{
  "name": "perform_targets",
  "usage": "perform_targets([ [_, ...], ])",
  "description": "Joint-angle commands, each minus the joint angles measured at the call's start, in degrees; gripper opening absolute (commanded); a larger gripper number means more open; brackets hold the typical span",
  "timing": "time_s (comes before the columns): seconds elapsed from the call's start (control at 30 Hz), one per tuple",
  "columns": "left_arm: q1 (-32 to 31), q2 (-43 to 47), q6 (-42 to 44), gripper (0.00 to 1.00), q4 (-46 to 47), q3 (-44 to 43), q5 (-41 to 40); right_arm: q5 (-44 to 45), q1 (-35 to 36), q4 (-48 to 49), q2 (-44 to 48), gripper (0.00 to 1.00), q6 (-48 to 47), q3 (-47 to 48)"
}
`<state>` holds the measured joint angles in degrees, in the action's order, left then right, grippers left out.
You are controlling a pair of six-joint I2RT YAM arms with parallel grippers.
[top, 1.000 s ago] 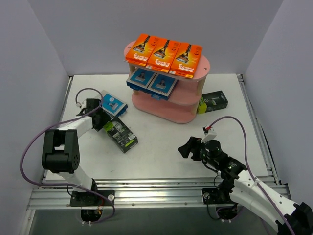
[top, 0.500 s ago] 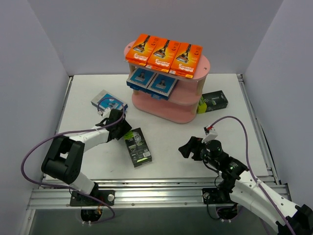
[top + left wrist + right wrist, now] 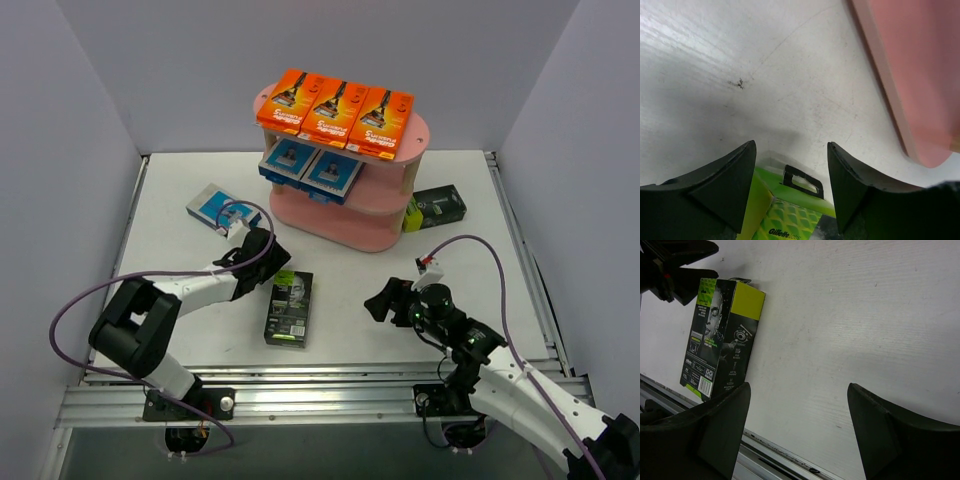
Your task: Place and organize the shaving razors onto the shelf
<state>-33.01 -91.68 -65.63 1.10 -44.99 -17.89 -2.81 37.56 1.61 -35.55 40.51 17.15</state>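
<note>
Three orange razor packs (image 3: 336, 108) lie on top of the pink shelf (image 3: 340, 232), and two blue packs (image 3: 310, 165) on its middle board. Still on the table (image 3: 350, 290) are one blue pack (image 3: 214, 207), a black-and-green pack (image 3: 289, 308) and another black-and-green pack (image 3: 437, 207) beside the shelf. The left claw (image 3: 791, 145) is apart at the first black-and-green pack's tip. The right claw (image 3: 799, 387) is apart and empty.

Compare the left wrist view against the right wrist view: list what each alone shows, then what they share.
Left wrist only: the pink shelf, its bottom board curving along the right edge.
Right wrist only: the whole printed face of the black-and-lime pack lying flat, the metal rail at the table's near edge, and the right gripper, open and empty.
Both: that same pack, the left gripper open at the pack's hang-tab end, and the white table.
</note>
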Motion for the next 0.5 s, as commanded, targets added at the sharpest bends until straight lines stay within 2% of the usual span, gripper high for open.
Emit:
perform_targets([
  [0.0,1.5,6.6,1.1,0.69,7.4,2.5,-3.2,0.7,0.3,1.4,-0.7,0.74,-0.6,1.8],
  [0.13,5.7,10.6,1.3,0.75,13.4,6.8,-1.9,0.5,0.3,2.8,-2.2,0.74,-0.6,1.3],
  [0.27,9.9,11.3,0.0,0.76,18.2,9.1,0.4,0.3,0.3,4.5,-3.9,0.74,-0.9,1.2],
  [0.47,11.5,8.9,-6.3,0.76,30.3,13.4,-1.6,0.3,0.3,6.4,-7.7,0.74,-2.4,1.9],
])
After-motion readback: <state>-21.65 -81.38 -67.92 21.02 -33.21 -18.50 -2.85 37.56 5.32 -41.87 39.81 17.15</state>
